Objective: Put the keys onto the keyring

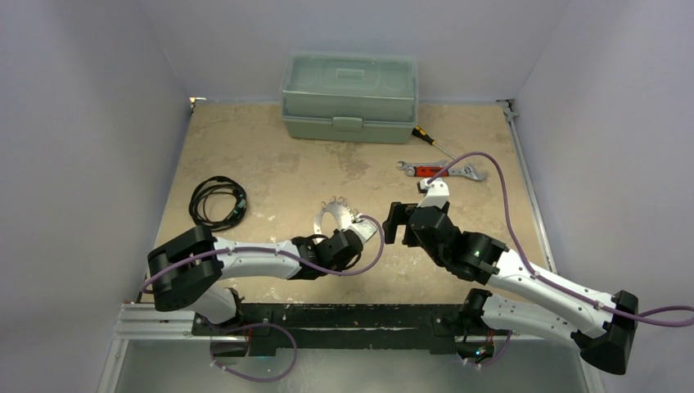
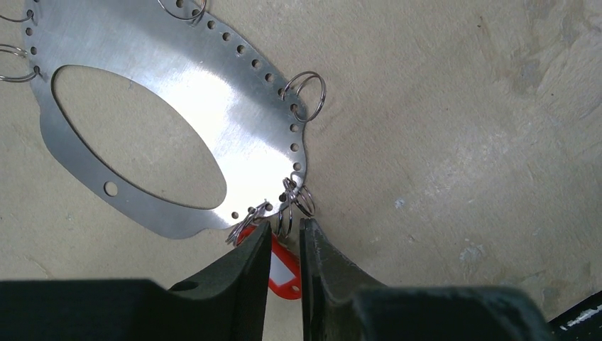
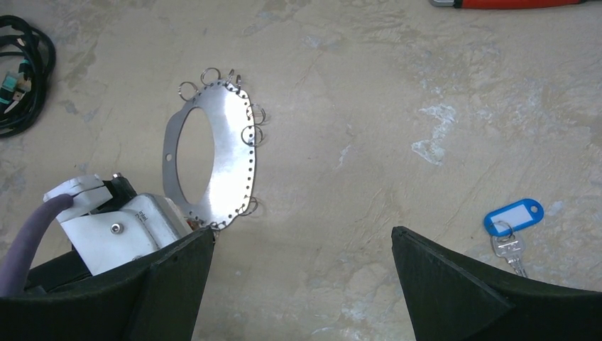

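Note:
The keyring is a flat, shiny oval plate (image 1: 326, 219) (image 2: 192, 92) (image 3: 228, 142) with holes along its rim and several small wire rings hooked in them. My left gripper (image 1: 366, 232) (image 2: 286, 224) sits at its near end, jaws almost together. In the narrow gap are the red key's tag (image 2: 284, 273) and a wire ring standing on edge; the key's blade is hidden. The blue-tagged key (image 3: 512, 217) lies flat on the table, right of my right gripper (image 3: 302, 230) (image 1: 395, 223). That gripper hovers wide open over bare table beside the plate.
A green toolbox (image 1: 349, 97) stands at the back. A screwdriver (image 1: 430, 139) and a red-handled wrench (image 1: 438, 170) lie at the back right. A coiled black cable (image 1: 217, 203) (image 3: 18, 71) lies at the left. The two arms meet close together mid-table.

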Controlling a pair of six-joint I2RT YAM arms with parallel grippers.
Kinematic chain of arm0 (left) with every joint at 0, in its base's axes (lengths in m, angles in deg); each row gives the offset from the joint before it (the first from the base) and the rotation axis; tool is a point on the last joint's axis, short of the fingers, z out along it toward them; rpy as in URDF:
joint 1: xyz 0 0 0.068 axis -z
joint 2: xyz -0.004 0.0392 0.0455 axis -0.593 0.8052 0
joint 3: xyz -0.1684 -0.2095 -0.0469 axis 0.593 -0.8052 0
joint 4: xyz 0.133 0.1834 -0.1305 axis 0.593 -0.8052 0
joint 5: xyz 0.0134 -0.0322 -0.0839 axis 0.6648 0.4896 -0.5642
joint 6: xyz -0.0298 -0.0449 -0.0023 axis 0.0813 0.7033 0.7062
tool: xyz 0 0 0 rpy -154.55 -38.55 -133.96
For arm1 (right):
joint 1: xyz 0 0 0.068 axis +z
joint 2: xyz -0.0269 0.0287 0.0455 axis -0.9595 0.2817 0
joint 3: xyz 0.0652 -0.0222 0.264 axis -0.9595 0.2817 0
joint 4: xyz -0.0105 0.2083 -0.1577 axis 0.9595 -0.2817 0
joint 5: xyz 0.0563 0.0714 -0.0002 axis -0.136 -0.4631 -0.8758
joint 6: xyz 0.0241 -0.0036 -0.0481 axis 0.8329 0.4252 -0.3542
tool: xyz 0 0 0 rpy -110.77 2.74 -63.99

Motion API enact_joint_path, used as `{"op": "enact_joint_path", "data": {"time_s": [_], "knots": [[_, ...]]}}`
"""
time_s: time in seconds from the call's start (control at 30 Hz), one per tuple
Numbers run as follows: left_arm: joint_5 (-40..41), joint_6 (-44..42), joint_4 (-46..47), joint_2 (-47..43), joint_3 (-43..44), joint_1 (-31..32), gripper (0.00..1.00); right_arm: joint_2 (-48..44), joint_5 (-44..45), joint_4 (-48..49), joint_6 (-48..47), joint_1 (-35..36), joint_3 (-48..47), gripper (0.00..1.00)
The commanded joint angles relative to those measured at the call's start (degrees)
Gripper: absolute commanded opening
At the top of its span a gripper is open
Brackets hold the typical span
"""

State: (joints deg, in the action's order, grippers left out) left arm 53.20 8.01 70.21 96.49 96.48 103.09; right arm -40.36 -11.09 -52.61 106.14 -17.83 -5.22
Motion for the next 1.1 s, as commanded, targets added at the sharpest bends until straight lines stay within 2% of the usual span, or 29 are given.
{"op": "enact_joint_path", "data": {"time_s": [0.0, 0.4, 0.5, 0.57, 0.63, 1.07], "knots": [[-0.6, -1.0, 2.5, 0.6, -0.5, -0.4, 0.2, -0.5, -0.5, 1.9, -1.0, -0.2, -0.7, 0.98], [0.2, -1.6, 4.1, 2.2, -0.4, -0.5, 0.16, 1.0, -1.2, 3.5, -1.5, -0.2, -0.4, 0.98], [0.6, -1.8, 4.3, 2.2, -0.3, -0.5, 0.11, 1.2, -1.4, 3.7, -1.6, -0.2, -0.3, 0.97], [0.6, -1.9, 4.2, 2.2, -0.3, -0.5, 0.02, 1.3, -1.4, 3.8, -1.7, -0.2, -0.3, 0.97], [0.6, -1.9, 4.0, 1.8, -0.4, -0.5, 0.0, 1.2, -1.4, 3.8, -1.7, -0.2, -0.3, 0.97], [-0.8, -2.8, -1.7, -10.3, 0.1, -0.4, 0.0, -0.4, -5.0, 7.5, -4.5, -0.2, -0.7, 0.94]]}}
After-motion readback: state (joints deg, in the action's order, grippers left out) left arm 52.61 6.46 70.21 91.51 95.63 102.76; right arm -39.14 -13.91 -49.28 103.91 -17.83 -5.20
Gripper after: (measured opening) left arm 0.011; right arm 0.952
